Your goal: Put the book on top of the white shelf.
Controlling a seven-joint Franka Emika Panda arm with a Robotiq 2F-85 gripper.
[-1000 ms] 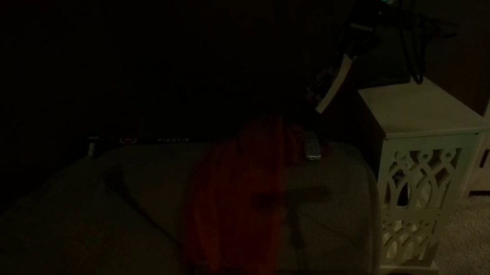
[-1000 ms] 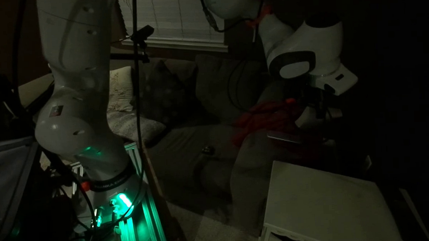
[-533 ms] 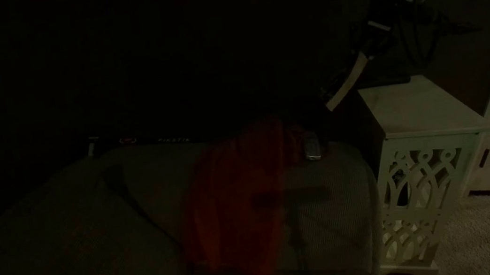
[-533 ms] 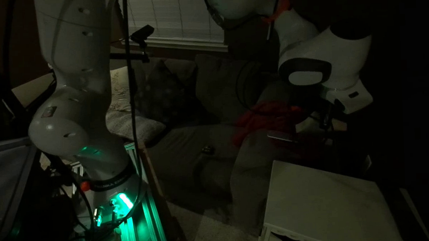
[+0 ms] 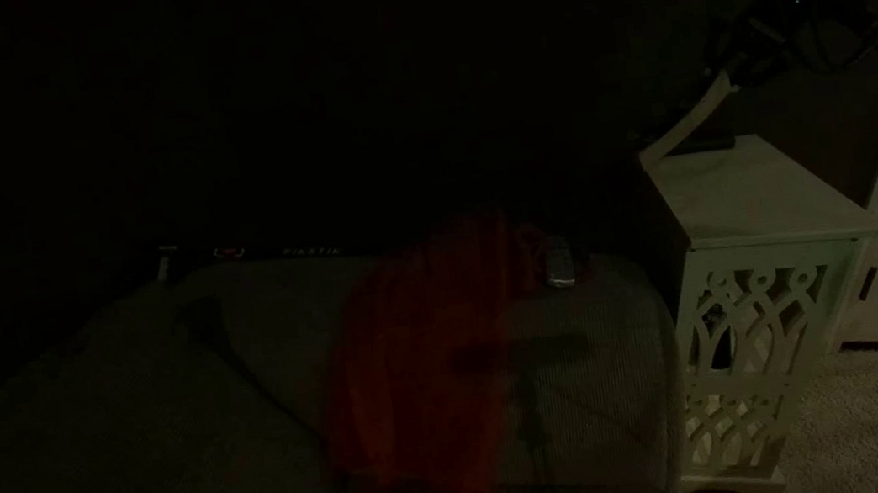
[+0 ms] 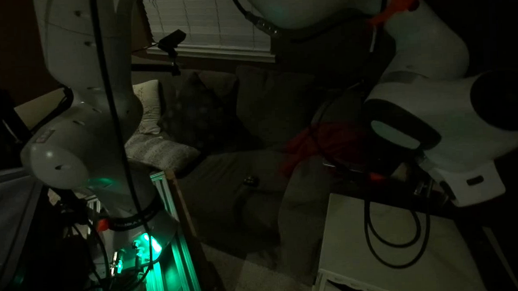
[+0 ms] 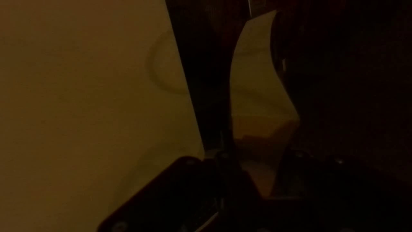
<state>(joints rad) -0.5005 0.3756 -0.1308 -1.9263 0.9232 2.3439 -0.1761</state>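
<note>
Book (image 7: 256,77): aloft, bowed, pointing toward 12 o'clock in the wrist view, presumably so its free end lands first.
Gripper (image 7: 257,156): clenched on one end of the book, likely to leave the rest free for laying flat.
White shelf (image 5: 754,192): in an exterior view, top at 5 o'clock from the book; contact unclear, placing not yet done.

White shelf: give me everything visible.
The white shelf is a boxy, upright cabinet, apparently painted wood, with a flat overhanging top and lattice cut-outs in its side. It stands beside the sofa. In an exterior view, a cable loops across its top; contact unclear. In the wrist view, the book overlaps its top.
</note>
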